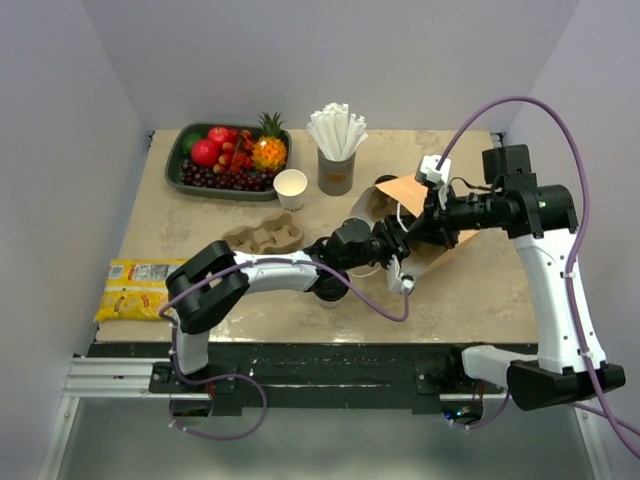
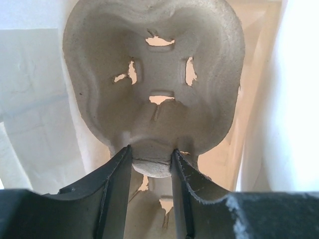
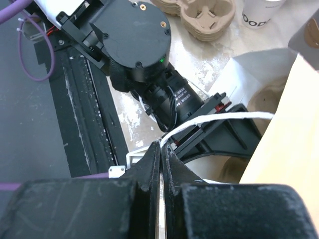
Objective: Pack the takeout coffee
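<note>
A brown paper bag (image 1: 405,190) lies on its side at the table's middle right, its mouth facing the arms. My left gripper (image 1: 392,250) reaches into that mouth. In the left wrist view it (image 2: 151,152) is shut on the middle ridge of a brown pulp cup carrier (image 2: 154,59), with the bag's pale inner walls around it. My right gripper (image 1: 428,212) hovers over the bag. It (image 3: 160,144) is shut on the bag's white string handle (image 3: 224,119) and holds the mouth up. The takeout coffee is mostly hidden.
A stack of pulp carriers (image 1: 265,235) sits left of the bag. Behind it stand a lidless white cup (image 1: 290,187) and a grey cup of straws (image 1: 337,160). A fruit tray (image 1: 182,165) is at the back left. A yellow packet (image 1: 135,285) lies at the front left edge.
</note>
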Controlling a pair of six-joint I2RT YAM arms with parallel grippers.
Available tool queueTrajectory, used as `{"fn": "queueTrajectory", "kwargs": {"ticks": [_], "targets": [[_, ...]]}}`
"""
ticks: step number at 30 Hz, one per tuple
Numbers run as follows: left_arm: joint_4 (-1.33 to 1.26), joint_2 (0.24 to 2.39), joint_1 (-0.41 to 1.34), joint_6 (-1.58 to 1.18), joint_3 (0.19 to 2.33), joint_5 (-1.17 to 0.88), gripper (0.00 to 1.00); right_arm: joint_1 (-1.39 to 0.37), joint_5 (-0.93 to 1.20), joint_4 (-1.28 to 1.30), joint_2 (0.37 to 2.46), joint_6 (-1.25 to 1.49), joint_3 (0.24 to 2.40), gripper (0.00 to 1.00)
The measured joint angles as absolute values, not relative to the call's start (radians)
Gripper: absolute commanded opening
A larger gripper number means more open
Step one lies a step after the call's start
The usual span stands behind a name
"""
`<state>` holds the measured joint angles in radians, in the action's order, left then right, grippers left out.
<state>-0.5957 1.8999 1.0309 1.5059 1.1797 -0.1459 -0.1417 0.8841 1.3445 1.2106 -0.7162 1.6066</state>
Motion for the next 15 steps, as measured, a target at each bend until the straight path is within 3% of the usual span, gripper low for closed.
{"fn": "queueTrajectory", "kwargs": {"ticks": [10, 15], "targets": [[-0.485, 1.899, 1.054, 1.504, 1.15, -0.247, 0.0, -0.216, 0.878, 1.346, 1.182, -0.714, 1.594, 0.0], [-0.564, 1.899, 1.063, 1.518, 1.089, -0.265, 0.0, -0.228, 0.88, 1.346, 1.178, -0.707, 1.594, 0.0]]}}
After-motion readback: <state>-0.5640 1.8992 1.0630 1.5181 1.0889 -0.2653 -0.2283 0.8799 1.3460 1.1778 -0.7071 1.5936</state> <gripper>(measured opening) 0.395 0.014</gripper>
